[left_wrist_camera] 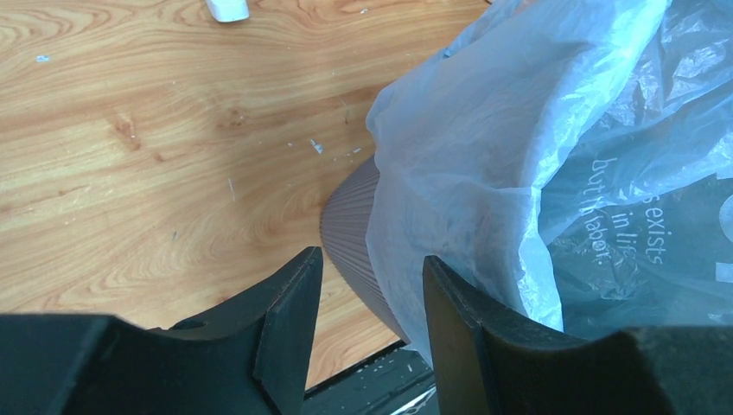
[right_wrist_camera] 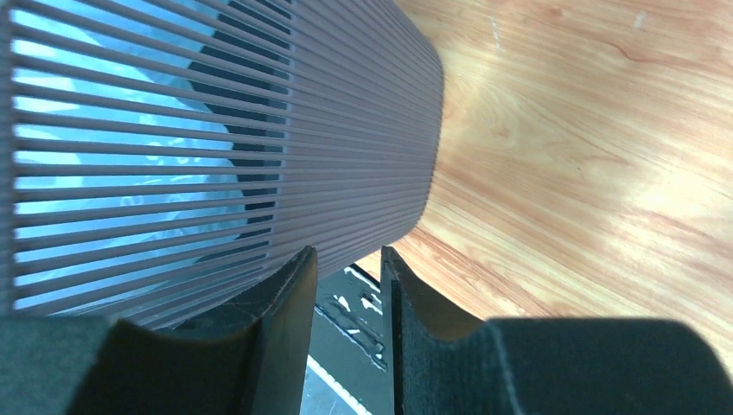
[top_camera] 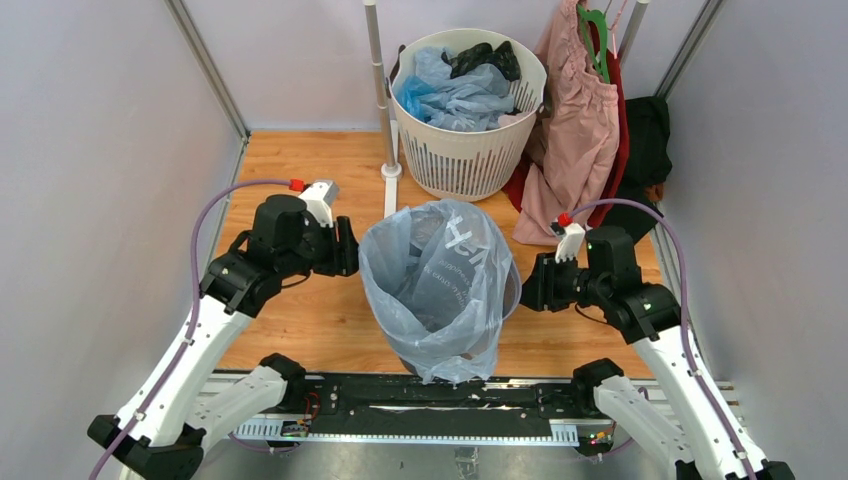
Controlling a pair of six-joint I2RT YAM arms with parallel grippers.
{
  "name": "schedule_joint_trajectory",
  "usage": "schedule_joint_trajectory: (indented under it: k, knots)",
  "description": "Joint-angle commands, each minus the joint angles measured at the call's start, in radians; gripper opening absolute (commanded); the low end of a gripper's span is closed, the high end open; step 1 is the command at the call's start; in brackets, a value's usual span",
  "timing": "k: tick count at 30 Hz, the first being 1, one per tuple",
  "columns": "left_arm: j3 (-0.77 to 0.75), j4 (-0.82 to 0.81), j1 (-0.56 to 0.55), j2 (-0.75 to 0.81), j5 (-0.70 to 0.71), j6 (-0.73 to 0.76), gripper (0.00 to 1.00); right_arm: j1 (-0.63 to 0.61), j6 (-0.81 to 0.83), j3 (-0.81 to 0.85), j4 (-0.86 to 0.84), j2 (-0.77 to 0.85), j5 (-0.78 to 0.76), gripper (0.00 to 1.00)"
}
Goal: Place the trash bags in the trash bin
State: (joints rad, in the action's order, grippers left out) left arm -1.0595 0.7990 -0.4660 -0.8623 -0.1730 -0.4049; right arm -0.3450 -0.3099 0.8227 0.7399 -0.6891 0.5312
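1. The trash bin [right_wrist_camera: 346, 130], dark and ribbed, stands on the wooden tabletop [top_camera: 300, 320] between the two arms.
2. A large pale blue bag [top_camera: 440, 280] with faint white lettering sits in the trash bin. Its mouth gapes upward, and its thin plastic spills over the bin's rim and hangs down the near side.
3. The left claw [left_wrist_camera: 370, 268] is just left of the trash bin and is released. Its fingers stand apart, and the bin's wall and the bag's draped edge show through the gap beyond them. Nothing is pinched.
4. The right claw [right_wrist_camera: 347, 259] is just right of the trash bin, close beside its wall. It is also released, with only a narrow gap between the fingers and nothing in that gap.
5. Behind the trash bin, a white slotted basket [top_camera: 465, 150] holds crumpled blue bags [top_camera: 455, 95] and a black bag [top_camera: 480, 58].
6. Behind and right of the trash bin, a pink garment [top_camera: 575, 140] hangs beside the basket.
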Motion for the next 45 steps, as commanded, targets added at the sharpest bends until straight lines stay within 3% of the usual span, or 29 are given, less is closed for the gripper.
schedule_joint_trajectory:
  k: [1, 9, 13, 17, 25, 32, 38, 45]
  knots:
    - [0.019, 0.014, 0.004, 0.019, -0.002, -0.007, 0.51, -0.014, 0.014, 0.043, 0.083, -0.017, -0.099, 0.39]
    - [0.092, 0.011, 0.004, 0.078, -0.018, -0.029, 0.51, -0.014, -0.017, 0.039, 0.107, -0.024, -0.166, 0.47]
    - [0.121, -0.006, 0.004, 0.092, -0.035, -0.041, 0.51, -0.014, -0.032, 0.058, 0.156, -0.010, -0.240, 0.60]
    - [0.145, -0.034, 0.003, 0.085, -0.054, -0.046, 0.51, -0.014, -0.047, 0.079, 0.176, 0.003, -0.240, 0.61]
    - [0.169, -0.165, -0.011, 0.007, -0.074, -0.073, 0.50, -0.014, -0.085, 0.055, 0.103, 0.009, -0.100, 0.60]
    - [0.180, -0.328, -0.011, -0.100, -0.071, -0.101, 0.49, -0.014, -0.086, 0.071, 0.109, 0.014, -0.132, 0.60]
    - [0.121, -0.409, -0.011, -0.210, -0.040, -0.083, 0.49, -0.014, -0.071, 0.204, 0.229, 0.032, -0.351, 0.61]
    - [0.060, -0.432, -0.011, -0.313, -0.060, -0.054, 0.49, -0.014, -0.103, 0.460, 0.342, -0.004, -0.299, 0.61]
